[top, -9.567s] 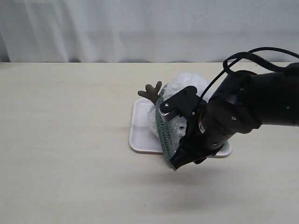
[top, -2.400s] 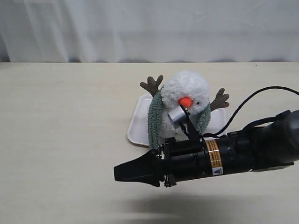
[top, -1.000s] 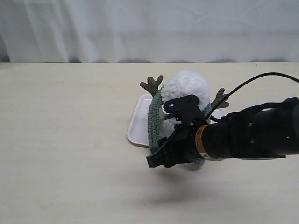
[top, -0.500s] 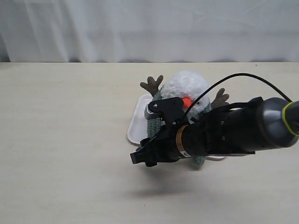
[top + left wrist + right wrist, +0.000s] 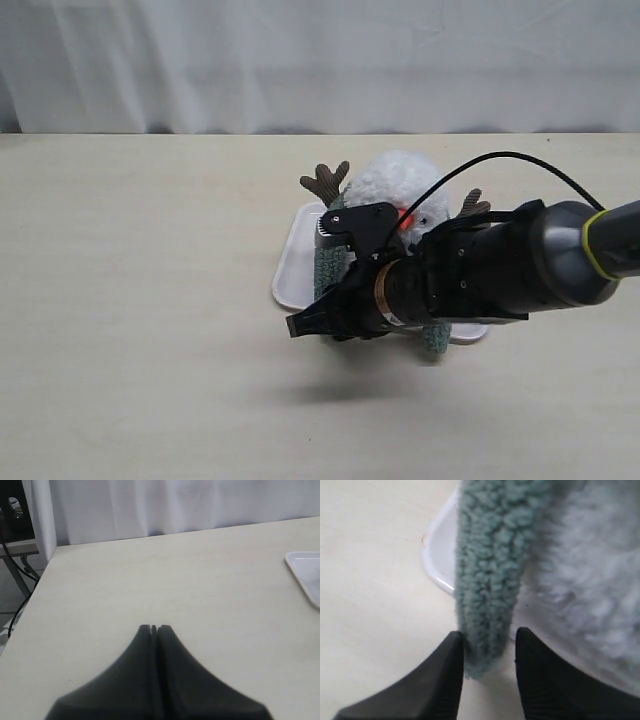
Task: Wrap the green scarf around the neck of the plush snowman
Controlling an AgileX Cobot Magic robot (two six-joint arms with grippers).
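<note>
While the right claw (image 5: 487, 641) straddles the hanging tip of the green scarf (image 5: 490, 575), one finger against the fleece and the other just beside it, I cannot tell whether it squeezes. That tip hangs at the front left corner of the white tray (image 5: 293, 272). Behind the claw, the right arm (image 5: 500, 275) lies nearly level, reaching in from the worktop's right edge across the front of the plush snowman (image 5: 400, 180), which stands on the tray. Bare worktop (image 5: 130, 300) stretches from the tray's left and front rims to the edges. The exterior view alone shows the scarf's other end (image 5: 433, 340) below the arm. The left wrist view alone shows the left claw (image 5: 155, 628), fingers pressed together, well above the worktop
</note>
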